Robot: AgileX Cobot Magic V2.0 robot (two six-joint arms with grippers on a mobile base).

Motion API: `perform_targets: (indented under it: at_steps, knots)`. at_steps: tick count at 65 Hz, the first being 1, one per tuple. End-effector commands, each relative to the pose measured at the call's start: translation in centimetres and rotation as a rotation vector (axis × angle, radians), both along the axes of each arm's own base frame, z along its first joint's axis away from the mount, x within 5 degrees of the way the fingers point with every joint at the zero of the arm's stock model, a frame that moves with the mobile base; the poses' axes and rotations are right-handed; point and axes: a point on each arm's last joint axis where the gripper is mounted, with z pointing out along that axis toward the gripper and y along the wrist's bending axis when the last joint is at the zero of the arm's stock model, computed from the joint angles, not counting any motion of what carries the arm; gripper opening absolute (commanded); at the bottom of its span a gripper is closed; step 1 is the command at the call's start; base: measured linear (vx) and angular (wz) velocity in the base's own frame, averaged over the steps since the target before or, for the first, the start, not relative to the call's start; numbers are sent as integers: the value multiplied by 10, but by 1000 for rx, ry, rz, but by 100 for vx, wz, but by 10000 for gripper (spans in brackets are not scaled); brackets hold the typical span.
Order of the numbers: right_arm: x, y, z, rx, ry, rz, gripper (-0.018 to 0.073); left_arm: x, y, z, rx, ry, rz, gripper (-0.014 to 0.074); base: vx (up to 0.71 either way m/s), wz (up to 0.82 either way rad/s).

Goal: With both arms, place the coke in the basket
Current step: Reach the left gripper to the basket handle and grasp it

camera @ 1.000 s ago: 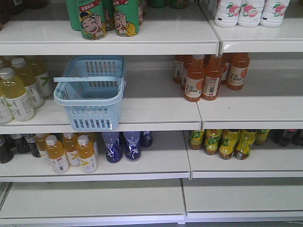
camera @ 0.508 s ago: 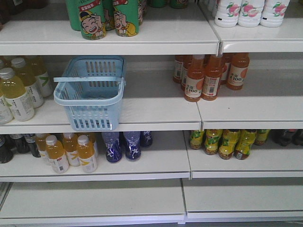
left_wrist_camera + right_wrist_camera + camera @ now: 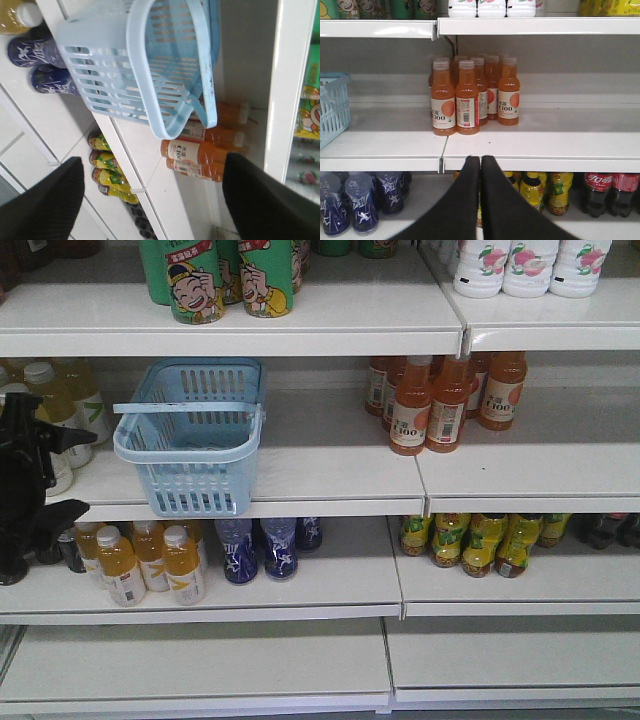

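The coke is at the right end of the lower shelf. The light blue basket (image 3: pixel 190 435) stands on the middle shelf, left of centre, with its handle folded across the top. My left arm (image 3: pixel 22 480) shows as a black shape at the left edge, just left of the basket and level with it. In the left wrist view the left gripper (image 3: pixel 152 157) is open, its fingers wide apart with nothing between them, and the basket (image 3: pixel 140 75) lies just ahead. My right gripper (image 3: pixel 480 158) is shut on nothing, in front of the middle shelf's edge. The basket's corner (image 3: pixel 330 105) shows at the far left.
Orange drink bottles (image 3: pixel 430 400) stand right of the basket on the same shelf. Green cans (image 3: pixel 230 275) and white bottles (image 3: pixel 520 265) fill the top shelf. Below are yellow bottles (image 3: pixel 150 560), blue bottles (image 3: pixel 260 548) and dark cola bottles with red labels (image 3: pixel 597 192).
My left arm has come into the front view at the left edge, covering some of the pale yellow bottles. The basket and the other bottles have not moved.
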Motion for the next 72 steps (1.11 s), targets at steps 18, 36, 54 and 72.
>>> perform_targets:
  at_steps: [18,36,54,72]
  knots:
    - [-1,0,5,-8,-79,-7,-10,66,-14,6,-141,-82,-72,552,0,0]
    - [-1,0,5,-8,-79,-7,-10,110,-27,-1,-168,-95,-144,548,0,0]
    - [-1,0,5,-8,-79,-7,-10,137,-29,3,-166,-136,-151,495,0,0]
    - [-1,0,5,-8,-79,-7,-10,167,-28,1,-153,-165,-132,487,0,0]
